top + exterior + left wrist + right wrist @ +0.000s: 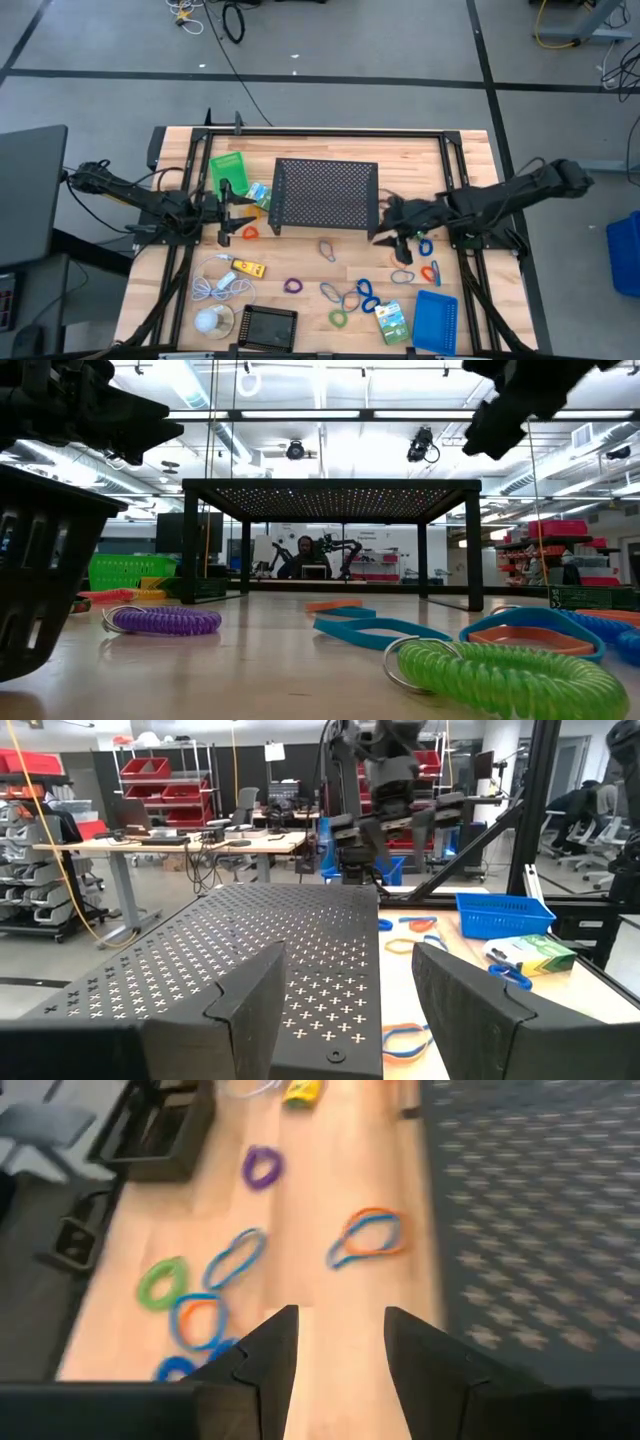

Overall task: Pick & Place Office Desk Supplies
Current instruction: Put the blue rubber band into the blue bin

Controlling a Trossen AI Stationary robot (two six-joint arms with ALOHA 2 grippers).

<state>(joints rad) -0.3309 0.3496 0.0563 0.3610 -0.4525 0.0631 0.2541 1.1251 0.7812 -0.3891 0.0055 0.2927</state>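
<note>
Coloured loops lie flat on the wooden table in front of the black perforated shelf (325,195): purple (262,1167), green (160,1283), blue (235,1258) and orange-blue (368,1235). The yellow block (248,267) lies at the near left. A green-blue packet (392,322) lies beside the blue tray (435,320), another packet (258,192) lies by the green tray (228,170), and a black tray (270,327) sits at the near edge. My right gripper (342,1342) hangs open above the table at the shelf's right front corner, slanting down. My left gripper (350,1000) is open, level at the shelf's left side.
A white coiled cable (222,285) and a white ball (210,320) lie at the near left. The shelf stands on legs in the table's middle. Black frame rails run along the table's left, right and far sides. A person sits in the room behind.
</note>
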